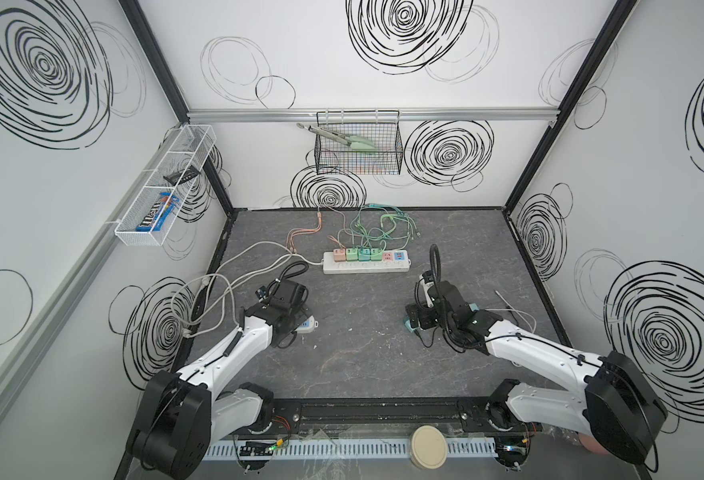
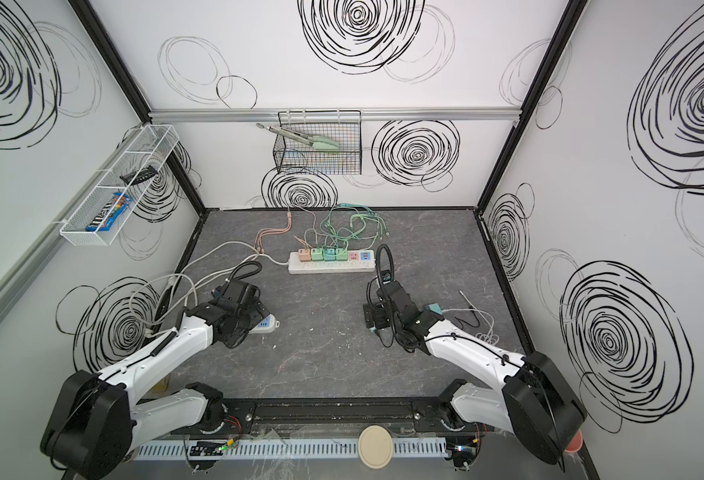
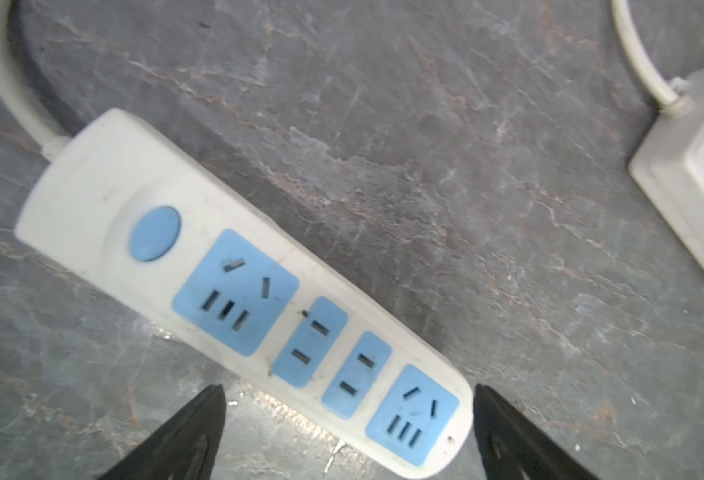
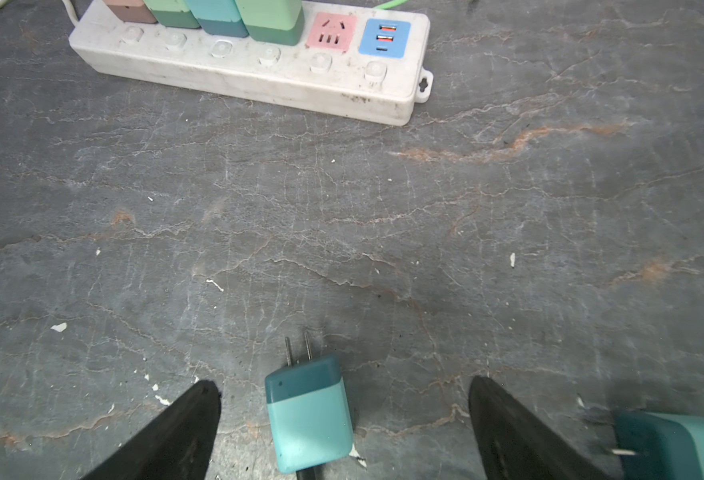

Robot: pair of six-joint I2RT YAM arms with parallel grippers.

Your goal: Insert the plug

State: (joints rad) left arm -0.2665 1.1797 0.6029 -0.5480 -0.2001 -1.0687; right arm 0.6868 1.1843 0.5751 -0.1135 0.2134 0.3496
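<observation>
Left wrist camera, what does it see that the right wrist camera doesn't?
Only the left wrist view shows the small white power strip with blue sockets and a round blue button. Only the right wrist view shows a teal charger plug lying on its side, a second teal plug, and the long power strip's four plugged-in chargers and free pink socket. Both show the grey marbled tabletop and one open gripper each: left gripper, right gripper.

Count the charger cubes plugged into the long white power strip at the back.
4, in a row on the power strip: pink cube at the cord end, then green cube, teal cube and second green cube, beside the free pink socket. None appears hidden.
</observation>
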